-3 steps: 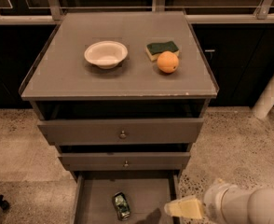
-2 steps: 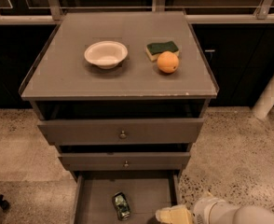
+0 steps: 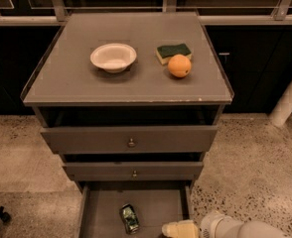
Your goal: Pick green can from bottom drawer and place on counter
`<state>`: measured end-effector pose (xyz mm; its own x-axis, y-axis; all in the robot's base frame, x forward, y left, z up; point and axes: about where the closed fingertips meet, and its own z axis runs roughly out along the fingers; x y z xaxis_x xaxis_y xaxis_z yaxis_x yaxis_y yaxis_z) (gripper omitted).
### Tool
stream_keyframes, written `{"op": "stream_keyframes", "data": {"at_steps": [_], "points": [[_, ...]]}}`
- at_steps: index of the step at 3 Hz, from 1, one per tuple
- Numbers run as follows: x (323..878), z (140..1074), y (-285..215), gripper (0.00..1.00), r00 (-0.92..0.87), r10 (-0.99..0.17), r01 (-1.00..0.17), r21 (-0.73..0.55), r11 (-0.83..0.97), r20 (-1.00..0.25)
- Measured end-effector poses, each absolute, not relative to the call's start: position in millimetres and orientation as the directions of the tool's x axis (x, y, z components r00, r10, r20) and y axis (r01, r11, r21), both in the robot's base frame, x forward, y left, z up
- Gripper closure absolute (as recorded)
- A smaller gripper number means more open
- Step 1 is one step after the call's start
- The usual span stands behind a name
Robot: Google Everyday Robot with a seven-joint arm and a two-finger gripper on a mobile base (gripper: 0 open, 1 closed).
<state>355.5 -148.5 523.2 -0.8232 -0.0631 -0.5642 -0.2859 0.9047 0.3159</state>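
"Where's the green can [image 3: 130, 218]?"

"It lies on the flat floor of the bottom drawer [image 3: 101, 217], which stands pulled out under the middle drawer [image 3: 134, 171]. It's about midway across."

"And your gripper [image 3: 181, 229]?"

"It's low at the drawer's right side, near the right wall. The can is just to its left, with bare floor between us, so I'm not touching it. Whether my gripper is apart or together, I cannot tell."

"What's on the counter [image 3: 71, 83]?"

"A white bowl [image 3: 113, 57] sits left of centre. To the right there's a dark green sponge [image 3: 173, 51] and an orange [image 3: 179, 66] just in front of it, close against its edge."
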Motion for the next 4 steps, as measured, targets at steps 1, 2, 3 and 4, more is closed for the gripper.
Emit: {"op": "stream_keyframes", "data": {"at_steps": [1,2,3,4], "points": [[342,509,-144,0.0,-0.834,0.003,-0.226,0.346,0.911,-0.551],[310,466,-107,0.0,-0.842,0.026,-0.221,0.389,0.894,-0.538],[318,434,-85,0.0,-0.807,0.07,-0.223,0.413,0.883,-0.586],[310,412,-74,0.0,-0.821,0.121,-0.183,0.456,0.871,-0.558]]}}
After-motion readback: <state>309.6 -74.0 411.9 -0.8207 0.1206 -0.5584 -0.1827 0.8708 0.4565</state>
